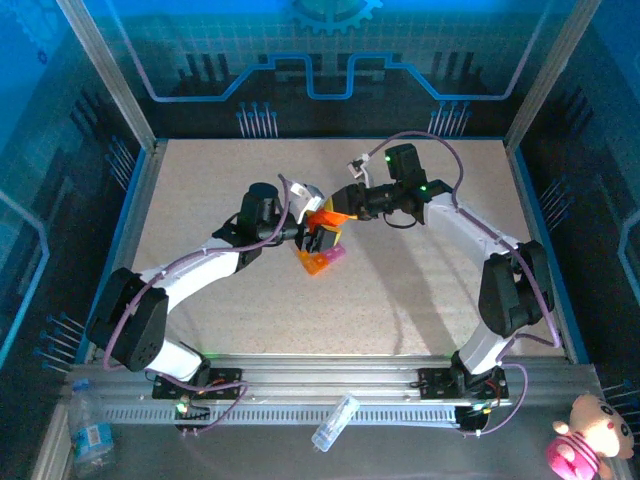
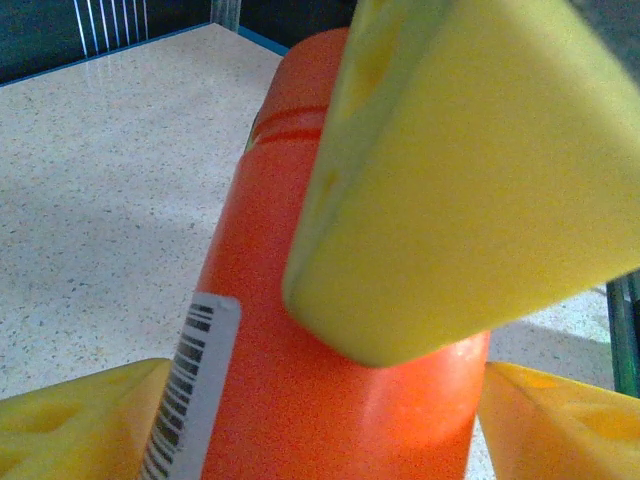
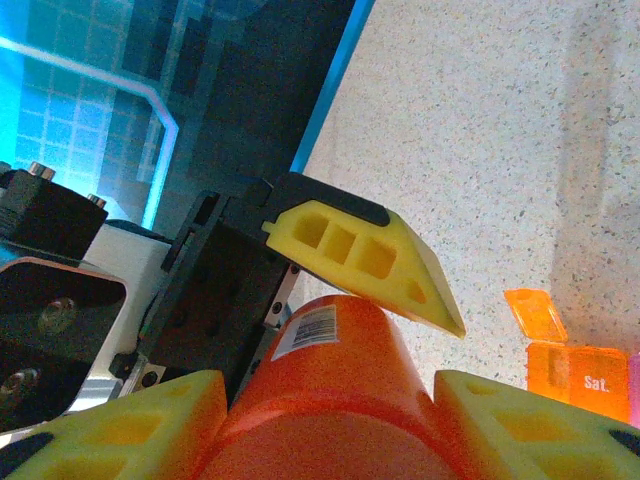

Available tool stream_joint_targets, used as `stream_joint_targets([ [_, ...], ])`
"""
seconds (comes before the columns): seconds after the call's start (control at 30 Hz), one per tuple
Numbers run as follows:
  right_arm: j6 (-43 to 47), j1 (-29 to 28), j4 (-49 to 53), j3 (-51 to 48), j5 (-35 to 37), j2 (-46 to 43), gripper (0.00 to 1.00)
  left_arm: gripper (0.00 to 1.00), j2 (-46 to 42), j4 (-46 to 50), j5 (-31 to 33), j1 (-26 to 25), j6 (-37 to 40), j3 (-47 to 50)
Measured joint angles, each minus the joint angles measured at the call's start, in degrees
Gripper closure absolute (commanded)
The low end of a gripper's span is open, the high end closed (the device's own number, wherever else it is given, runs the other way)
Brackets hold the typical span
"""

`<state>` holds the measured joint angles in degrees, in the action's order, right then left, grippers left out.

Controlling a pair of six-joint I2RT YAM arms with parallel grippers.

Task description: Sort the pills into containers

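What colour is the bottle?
Orange bottle, with a white barcode label, clearest in the left wrist view.

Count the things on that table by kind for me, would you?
Robot arms: 2, left arm and right arm
Orange bottle: 1
Strip of pill containers: 1
Total: 4

Speckled beige table (image 1: pixel 420 270), orange-pink containers (image 1: pixel 322 262) on it
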<state>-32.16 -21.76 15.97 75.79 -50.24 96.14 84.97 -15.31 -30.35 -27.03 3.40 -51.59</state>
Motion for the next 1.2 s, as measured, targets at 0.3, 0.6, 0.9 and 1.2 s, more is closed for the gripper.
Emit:
stream_joint_targets([
  [0.3,0.0,-0.11,0.02,0.0,0.04,0.39,0.76,0.28,1.79,1.22,-0.66,0.09,0.09,-0.13],
  [0.6,0.02,-0.22,-0.2,0.02,0.0,0.46,0.75,0.57,2.43,2.56,-2.34,0.11,1.51,-0.55],
  [0.9,-0.02,-0.17,-0.2,0.07,0.26,0.52,0.44,1.0,2.43,2.54,-2.56,0.02,0.81,-0.57],
  [1.2,-1.49,6.27,-1.07,-4.35,0.59,-7.28,0.27,1.0,-0.9,0.37,-0.09,0.87,-1.99,1.14],
])
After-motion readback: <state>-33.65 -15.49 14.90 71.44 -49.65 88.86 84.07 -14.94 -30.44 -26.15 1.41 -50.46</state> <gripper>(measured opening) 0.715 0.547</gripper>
